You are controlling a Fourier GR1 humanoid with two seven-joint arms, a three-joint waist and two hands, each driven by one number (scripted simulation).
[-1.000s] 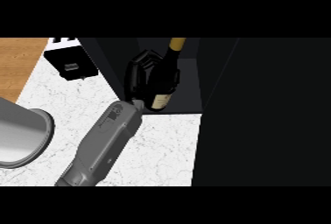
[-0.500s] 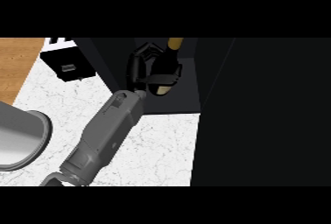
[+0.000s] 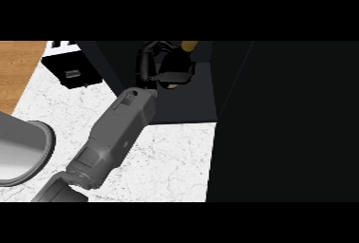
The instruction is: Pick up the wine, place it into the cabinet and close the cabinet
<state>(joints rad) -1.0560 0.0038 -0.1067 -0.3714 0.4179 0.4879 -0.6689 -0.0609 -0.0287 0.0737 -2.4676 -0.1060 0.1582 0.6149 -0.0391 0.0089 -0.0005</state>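
The wine bottle shows only as a gold-capped neck [image 3: 189,45] above the fingers and a pale bit of its body [image 3: 168,85] below them. My left hand [image 3: 163,62] is shut on it, curled round its middle. Hand and bottle are inside the dark open cabinet [image 3: 186,107], near the top of the view. The grey forearm [image 3: 116,133] runs up from the lower left across the white counter. Most of the bottle is hidden by the hand and the cabinet's shadow. My right hand does not show.
A tall black panel [image 3: 288,123], apparently the cabinet's door or side, fills the right of the view. A small black box [image 3: 70,73] stands at the upper left beside a wooden surface [image 3: 17,71]. A grey round vessel [image 3: 21,152] sits at the left edge.
My left hand has carried the bottle up the view, deeper into the cabinet. Less of the bottle shows now, and the forearm has followed.
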